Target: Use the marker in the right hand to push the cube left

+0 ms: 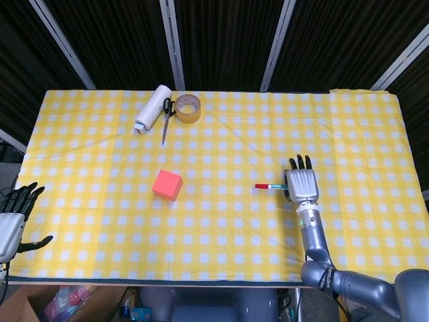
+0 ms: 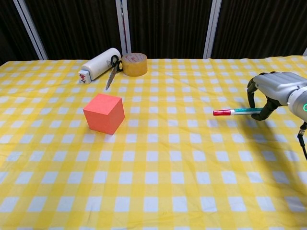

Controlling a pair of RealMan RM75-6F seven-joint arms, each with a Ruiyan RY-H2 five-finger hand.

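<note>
An orange-red cube (image 1: pixel 167 184) (image 2: pixel 103 113) rests on the yellow checked tablecloth, left of centre. My right hand (image 1: pixel 302 184) (image 2: pixel 275 89) hovers far to the cube's right and grips a marker (image 1: pixel 270 186) (image 2: pixel 237 112). The marker lies level, its red cap pointing left toward the cube, with a wide gap between them. My left hand (image 1: pixel 13 218) hangs off the table's left edge, fingers apart and holding nothing.
At the back left lie a white tube (image 1: pixel 152 108) (image 2: pixel 99 63), black-handled scissors (image 1: pixel 165 118) (image 2: pixel 111 71) and a roll of brown tape (image 1: pixel 188 109) (image 2: pixel 134 64). The tablecloth's front edge (image 1: pixel 167 280) runs near my body.
</note>
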